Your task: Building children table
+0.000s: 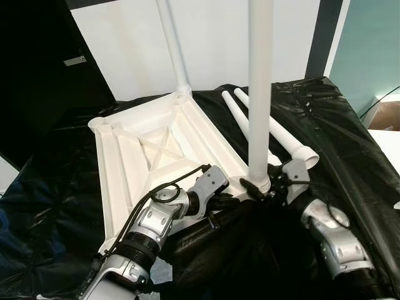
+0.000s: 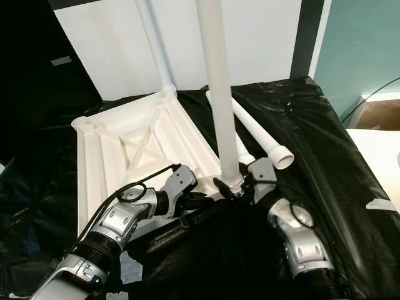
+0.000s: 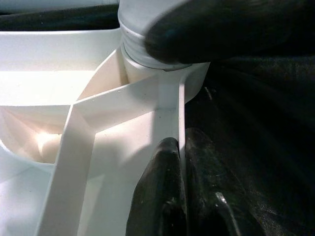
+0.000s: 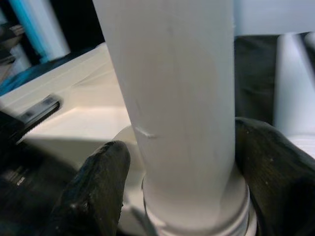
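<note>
Two loose white plastic legs (image 1: 275,134) lie just right of the upright white leg (image 1: 259,94), crowding that side; black sheeting (image 1: 350,144) beyond lies open.

No legible text, labels, brands, numbers or signs. White tabletop (image 1: 159,150), legs and black sheet (image 1: 337,125) unmarked. Small grey plate (image 1: 75,60) on dark panel: too small to read.

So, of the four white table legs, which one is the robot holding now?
None: the upright leg at the near corner of the upside-down tabletop has the right gripper's fingers open around its base. Another leg stands at the far corner; two loose legs lie on the black sheet.
</note>
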Available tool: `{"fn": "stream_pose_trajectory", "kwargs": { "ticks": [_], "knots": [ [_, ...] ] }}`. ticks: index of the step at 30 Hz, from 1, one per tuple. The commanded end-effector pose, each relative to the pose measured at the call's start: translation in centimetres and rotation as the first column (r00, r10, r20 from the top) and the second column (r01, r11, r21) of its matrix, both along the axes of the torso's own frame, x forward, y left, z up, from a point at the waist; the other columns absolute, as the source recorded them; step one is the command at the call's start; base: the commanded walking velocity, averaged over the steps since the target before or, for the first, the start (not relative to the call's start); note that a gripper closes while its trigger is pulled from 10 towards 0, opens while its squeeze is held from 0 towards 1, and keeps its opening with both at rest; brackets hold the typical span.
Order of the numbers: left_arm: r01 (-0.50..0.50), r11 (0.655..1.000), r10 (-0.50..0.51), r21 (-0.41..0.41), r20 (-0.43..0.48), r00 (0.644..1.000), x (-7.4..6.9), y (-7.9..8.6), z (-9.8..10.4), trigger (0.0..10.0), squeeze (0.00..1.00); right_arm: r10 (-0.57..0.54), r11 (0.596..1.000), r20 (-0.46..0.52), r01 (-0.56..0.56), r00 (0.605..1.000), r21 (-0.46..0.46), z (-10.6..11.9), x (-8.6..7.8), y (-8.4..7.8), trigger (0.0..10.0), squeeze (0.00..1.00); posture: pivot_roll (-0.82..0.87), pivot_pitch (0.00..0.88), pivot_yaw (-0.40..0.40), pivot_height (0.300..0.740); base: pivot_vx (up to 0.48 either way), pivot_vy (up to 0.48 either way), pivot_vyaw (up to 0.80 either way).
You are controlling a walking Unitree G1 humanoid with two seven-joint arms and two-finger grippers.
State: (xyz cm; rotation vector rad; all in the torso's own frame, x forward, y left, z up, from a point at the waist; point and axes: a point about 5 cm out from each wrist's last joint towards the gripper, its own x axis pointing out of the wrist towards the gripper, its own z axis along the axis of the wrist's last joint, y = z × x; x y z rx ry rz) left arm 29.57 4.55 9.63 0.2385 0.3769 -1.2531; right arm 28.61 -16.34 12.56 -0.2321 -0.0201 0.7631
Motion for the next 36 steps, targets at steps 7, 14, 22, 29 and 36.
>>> {"fn": "stream_pose_trajectory", "kwargs": {
  "ticks": [7, 14, 22, 29, 36],
  "knots": [
    [-0.028, 0.997, 0.038, 0.07, -0.135, 0.99, -1.4, 1.0, -3.4, 10.0, 0.0, 0.21, 0.974, -0.119, -0.218, 0.97, -0.056, -0.7, -0.2, 0.1, 0.0, 0.0, -0.07, 0.0, 0.115, 0.74, 0.0, 0.0, 0.0],
    [-0.037, 0.997, 0.047, 0.069, -0.135, 0.99, -1.3, 1.1, -3.4, 10.0, 0.0, 0.262, 0.959, -0.174, -0.276, 0.949, -0.064, -1.1, -0.3, -0.3, 0.0, 0.0, -0.06, 0.0, 0.11, 0.74, 0.0, 0.0, 0.0],
    [-0.038, 0.997, 0.046, 0.067, -0.136, 0.99, -1.4, 1.1, -3.4, 10.0, 0.0, -0.176, 0.969, -0.03, 0.179, 0.984, 0.17, -1.7, -1.0, 1.5, 0.0, 0.0, -0.06, 0.0, 0.108, 0.74, 0.0, 0.0, 0.0],
    [-0.028, 0.997, 0.038, 0.072, -0.138, 0.99, -1.5, 1.1, -3.5, 10.0, 0.0, -0.543, 0.823, 0.103, 0.505, 0.833, 0.26, -0.7, -2.0, 0.0, 0.0, 0.0, -0.07, 0.0, 0.118, 0.74, 0.0, 0.0, 0.0],
    [-0.026, 0.998, 0.034, 0.065, -0.135, 0.99, -1.4, 0.8, -3.3, 10.0, 0.0, -0.573, 0.806, 0.105, 0.535, 0.813, 0.251, -0.6, -2.0, 0.9, 0.0, 0.0, -0.07, 0.0, 0.114, 0.74, 0.0, 0.0, 0.0]
  ]
}}
